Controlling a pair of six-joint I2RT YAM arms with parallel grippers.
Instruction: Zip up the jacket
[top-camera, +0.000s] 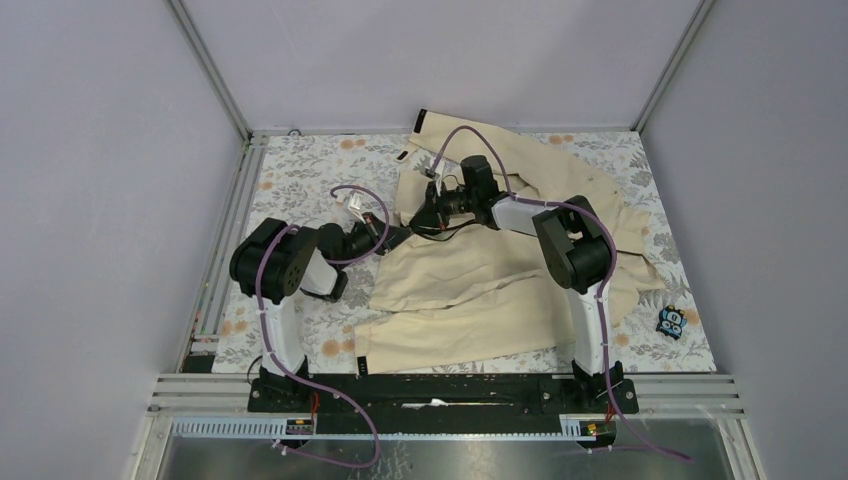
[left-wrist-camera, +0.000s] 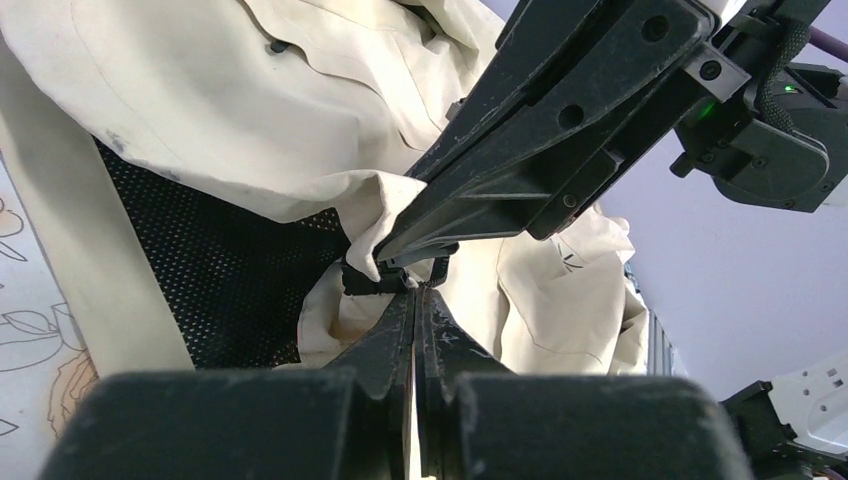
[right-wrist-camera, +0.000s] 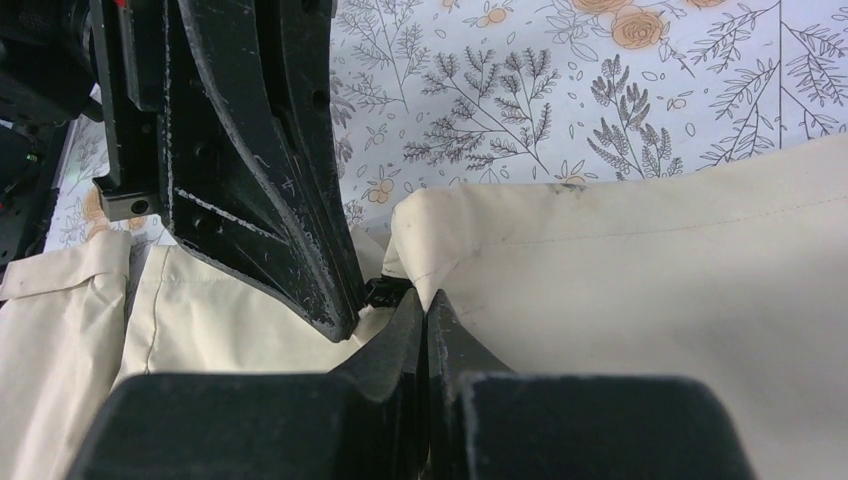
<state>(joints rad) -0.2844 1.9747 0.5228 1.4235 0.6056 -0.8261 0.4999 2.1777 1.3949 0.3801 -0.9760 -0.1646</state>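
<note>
The cream jacket (top-camera: 500, 280) lies spread on the floral cloth, its dark mesh lining (left-wrist-camera: 220, 260) showing in the left wrist view. Both grippers meet at its left front edge. My left gripper (top-camera: 400, 238) is shut, its tips (left-wrist-camera: 418, 292) pinching the small black zipper end (left-wrist-camera: 372, 282). My right gripper (top-camera: 420, 222) is shut on a cream fabric corner (right-wrist-camera: 440, 262) right beside that zipper end (right-wrist-camera: 385, 292). The right fingers (left-wrist-camera: 520, 170) cross above the left tips, and the left fingers (right-wrist-camera: 260, 200) stand just left of the right tips (right-wrist-camera: 427, 305).
A small blue and black object (top-camera: 672, 320) lies on the cloth at the right, near the jacket's sleeve. Metal frame rails (top-camera: 225, 230) run along the left side, and grey walls close in the back and sides.
</note>
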